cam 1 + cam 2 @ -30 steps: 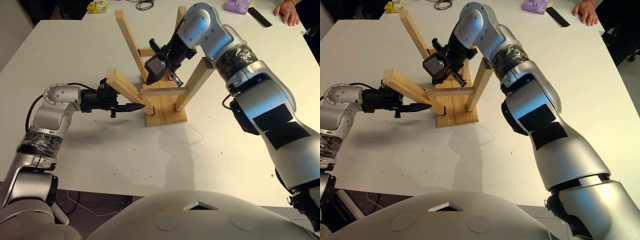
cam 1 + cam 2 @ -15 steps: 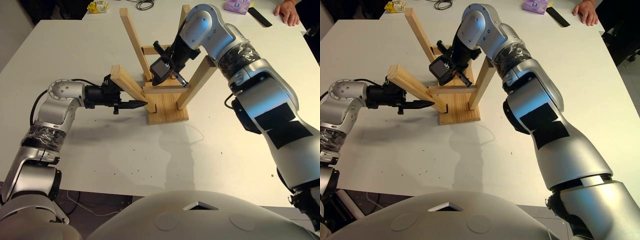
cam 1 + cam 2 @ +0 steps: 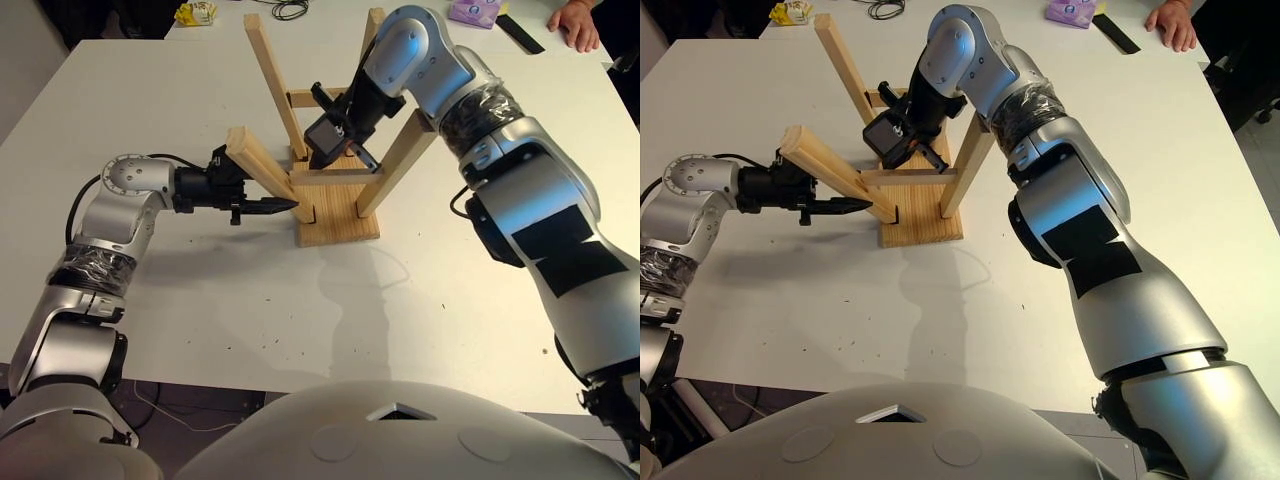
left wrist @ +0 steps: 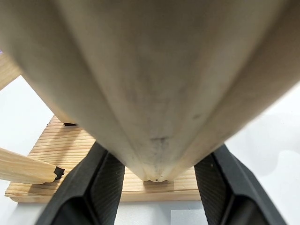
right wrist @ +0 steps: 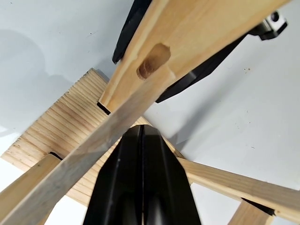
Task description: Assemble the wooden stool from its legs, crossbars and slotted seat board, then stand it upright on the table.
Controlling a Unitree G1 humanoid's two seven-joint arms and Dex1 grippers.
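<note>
The wooden stool lies upside down on the white table, its slotted seat board [image 3: 340, 218] flat and its legs pointing up and leaning outward. My left gripper [image 3: 280, 206] is shut on the near-left leg [image 3: 255, 165], which shows between its fingers [image 4: 101, 183] in the left wrist view. Inside the frame, my right gripper [image 3: 352, 156] is shut with nothing in it, just behind the front crossbar [image 3: 330, 177]. In the right wrist view its tips [image 5: 141, 131] meet under that crossbar [image 5: 108, 136], above the seat board [image 5: 56, 122].
At the table's far edge lie a yellow item [image 3: 195, 12], a cable [image 3: 290, 8], a purple packet [image 3: 470, 12] and a black strip [image 3: 520, 35]. A person's hand [image 3: 578, 22] rests at the far right corner. Bare tabletop [image 3: 300, 310] spreads in front of the stool.
The stool has shifted slightly to the right and its legs stand a little steeper. My left gripper moved right with the leg; my right gripper moved along inside the frame.
</note>
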